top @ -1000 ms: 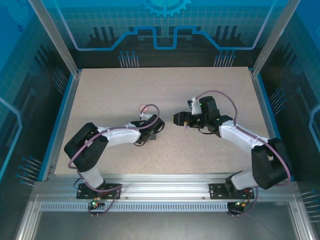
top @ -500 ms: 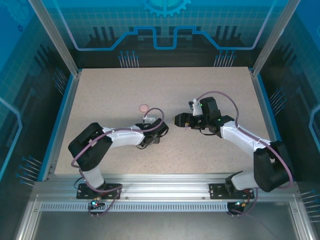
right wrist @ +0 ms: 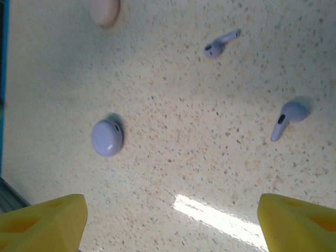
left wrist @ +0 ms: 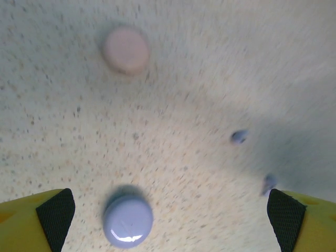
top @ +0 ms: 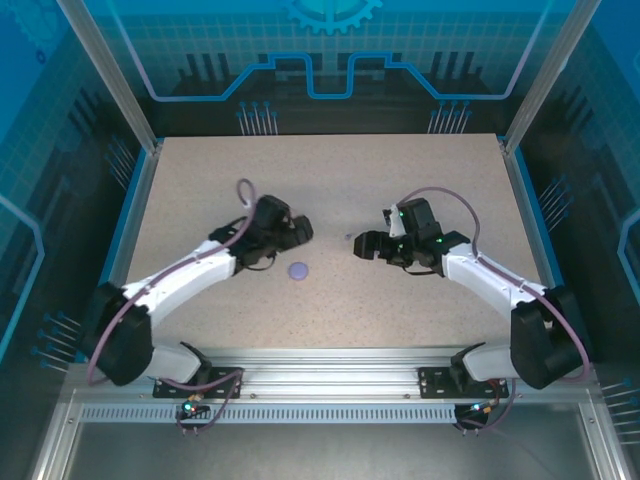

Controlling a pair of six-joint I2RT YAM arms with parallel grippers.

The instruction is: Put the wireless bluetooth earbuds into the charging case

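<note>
Lavender buds [right wrist: 286,118] lie loose near lavender case [right wrist: 107,137]. Left gripper [left wrist: 170,212], right gripper [right wrist: 170,220]: agape, empty. Step: approach; next, pinch one bud.

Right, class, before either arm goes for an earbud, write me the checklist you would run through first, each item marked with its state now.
1. Left gripper open, holding nothing: ok.
2. Right gripper open, holding nothing: ok.
3. Two lavender earbuds lie loose on the table, apart from each other: ok.
4. Lavender case open to take them: not ok, it looks shut.
5. Pink case open: cannot tell, too blurred.
</note>
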